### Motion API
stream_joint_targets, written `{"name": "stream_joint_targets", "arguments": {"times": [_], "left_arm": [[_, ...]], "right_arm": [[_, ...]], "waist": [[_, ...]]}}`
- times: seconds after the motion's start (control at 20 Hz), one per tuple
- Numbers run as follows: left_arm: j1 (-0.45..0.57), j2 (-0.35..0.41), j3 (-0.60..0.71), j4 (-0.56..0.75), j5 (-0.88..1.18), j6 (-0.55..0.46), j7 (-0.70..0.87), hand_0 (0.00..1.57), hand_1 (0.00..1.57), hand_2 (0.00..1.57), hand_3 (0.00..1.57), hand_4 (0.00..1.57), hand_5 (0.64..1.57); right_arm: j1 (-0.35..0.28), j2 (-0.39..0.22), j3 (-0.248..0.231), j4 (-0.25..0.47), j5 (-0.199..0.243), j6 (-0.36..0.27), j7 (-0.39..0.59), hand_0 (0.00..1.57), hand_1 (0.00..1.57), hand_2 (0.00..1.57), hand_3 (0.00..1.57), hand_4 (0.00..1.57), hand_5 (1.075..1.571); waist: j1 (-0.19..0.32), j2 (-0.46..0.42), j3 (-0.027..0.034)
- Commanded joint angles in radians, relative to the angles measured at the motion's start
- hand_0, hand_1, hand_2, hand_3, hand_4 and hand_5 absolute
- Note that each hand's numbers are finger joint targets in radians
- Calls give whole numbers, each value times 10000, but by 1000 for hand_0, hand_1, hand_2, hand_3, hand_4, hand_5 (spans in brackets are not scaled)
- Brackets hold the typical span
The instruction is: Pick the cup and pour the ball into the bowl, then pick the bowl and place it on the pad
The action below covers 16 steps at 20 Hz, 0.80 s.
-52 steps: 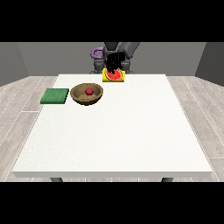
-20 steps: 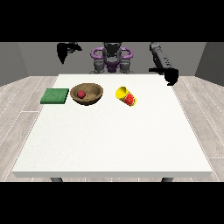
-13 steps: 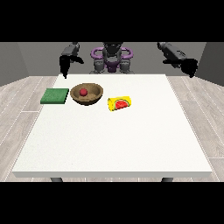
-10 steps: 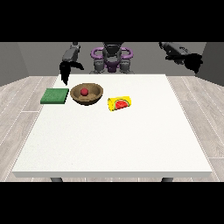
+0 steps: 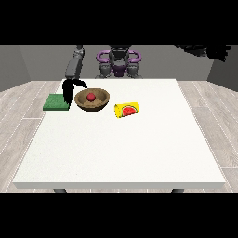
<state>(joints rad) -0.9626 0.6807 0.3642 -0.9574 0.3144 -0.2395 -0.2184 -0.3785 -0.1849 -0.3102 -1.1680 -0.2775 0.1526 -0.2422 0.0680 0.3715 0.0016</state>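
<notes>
Here, ball (image 5: 91, 96) in bowl (image 5: 98, 104) — cup (image 5: 127, 109) on its side; robot hand states: cannot tell.

hand at view's right (image 5: 218, 51) fingers indistinct, near top band

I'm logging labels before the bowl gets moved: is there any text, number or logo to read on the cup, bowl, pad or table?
No readable text, number or brand shows anywhere.
Cup: lies on its side, yellow, with a red and green picture on it, no letters.
Bowl: plain brown, red ball inside, no marks.
Pad: plain green.
Table: plain white.
</notes>
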Motion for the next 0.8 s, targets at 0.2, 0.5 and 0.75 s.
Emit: {"name": "stream_joint_targets", "arguments": {"times": [0.2,0.5,0.75], "left_arm": [[-583,377,-32,-647,419,10,1380,0,0,0,0,0,1535],[-1052,1029,388,-497,676,-95,1356,0,0,0,0,0,1534],[-1404,1125,266,-839,989,-339,1904,0,0,0,0,0,1529]], "right_arm": [[-1332,-533,-727,2924,-461,215,-49,0,0,0,0,412,1571],[-1614,-237,-373,3724,-44,292,-1178,0,0,0,0,380,1571],[-2247,-332,-573,4041,-100,-140,-1093,0,0,0,0,307,1567]], "waist": [[243,-252,2],[-82,342,-1],[364,518,1]]}}
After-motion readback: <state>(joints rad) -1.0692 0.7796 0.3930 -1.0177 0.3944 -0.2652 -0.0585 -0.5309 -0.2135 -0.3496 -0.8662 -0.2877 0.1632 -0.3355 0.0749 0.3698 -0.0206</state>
